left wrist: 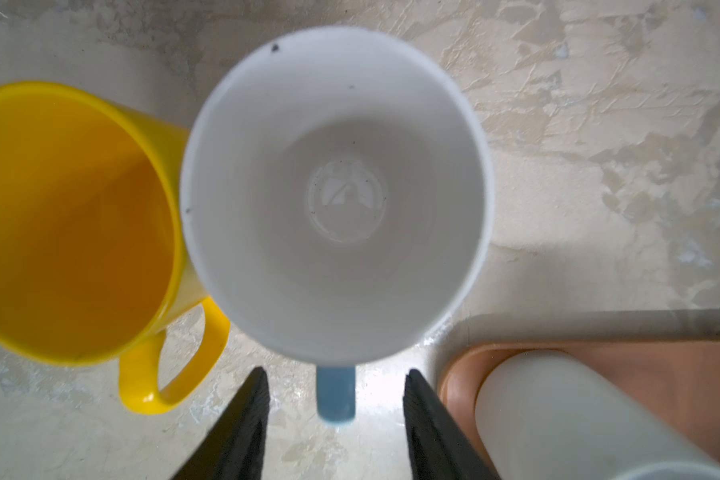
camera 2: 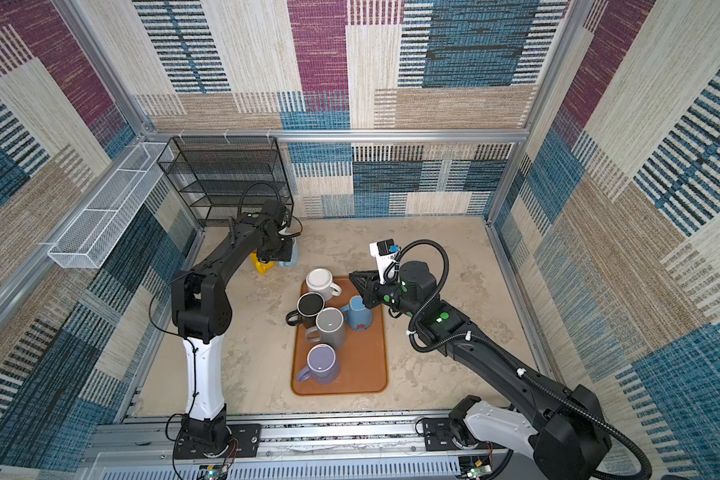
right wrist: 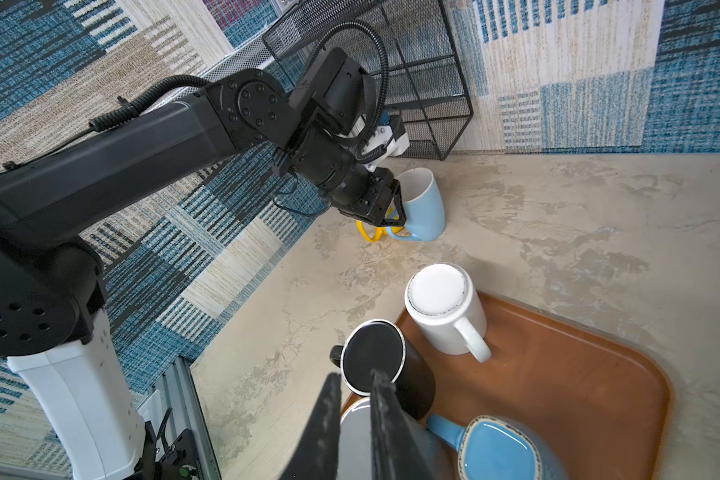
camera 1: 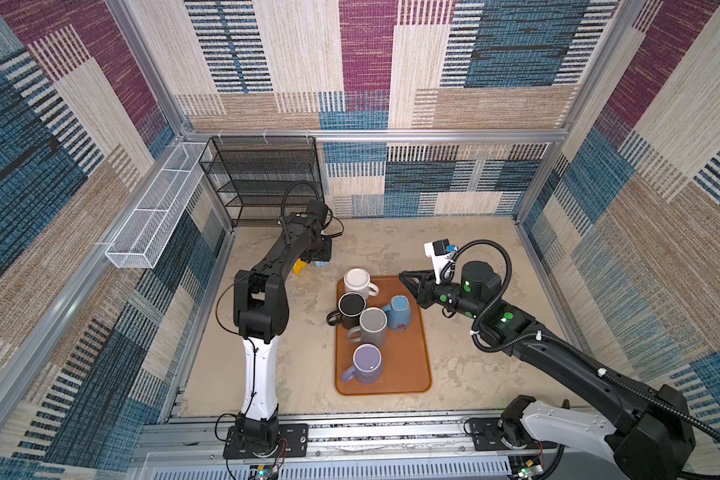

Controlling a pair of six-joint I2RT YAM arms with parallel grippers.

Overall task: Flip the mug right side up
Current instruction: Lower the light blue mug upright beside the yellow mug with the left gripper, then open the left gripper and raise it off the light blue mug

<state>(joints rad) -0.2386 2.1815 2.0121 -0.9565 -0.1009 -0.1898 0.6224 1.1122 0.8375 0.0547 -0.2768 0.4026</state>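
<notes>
Release step of righting a mug, shown from above and from both wrists. The blue mug (left wrist: 333,187) stands mouth up on the table (left wrist: 599,124), just off the corner of the tray (right wrist: 578,374) where the white mug (right wrist: 437,299) sits. Its rim touches or nearly touches the yellow mug (left wrist: 71,216), also mouth up, on the side away from the tray.

The left gripper (left wrist: 336,372) hangs over the blue mug with its jaws partly open. In the left wrist view one finger lies on each side of the blue handle, with clear gaps, so nothing is gripped.

The right gripper (right wrist: 356,376) hovers high near the tray, pointing sideways across it. Its jaws are drawn almost together and hold nothing.

On the tray, the white and black mugs stand base up. A grey mug (camera 1: 373,324) beside them also appears inverted.

Judged stage: the blue mug is already right side up and set down, and only the withdrawal remains.

The next move calls for the left gripper to rise straight off the handle. The gaps beside the fingers are narrow, so any sideways drift could catch the handle and spin or tip the mug against the yellow one. Once clear, an inverted mug on the tray would be the likely next target
</notes>
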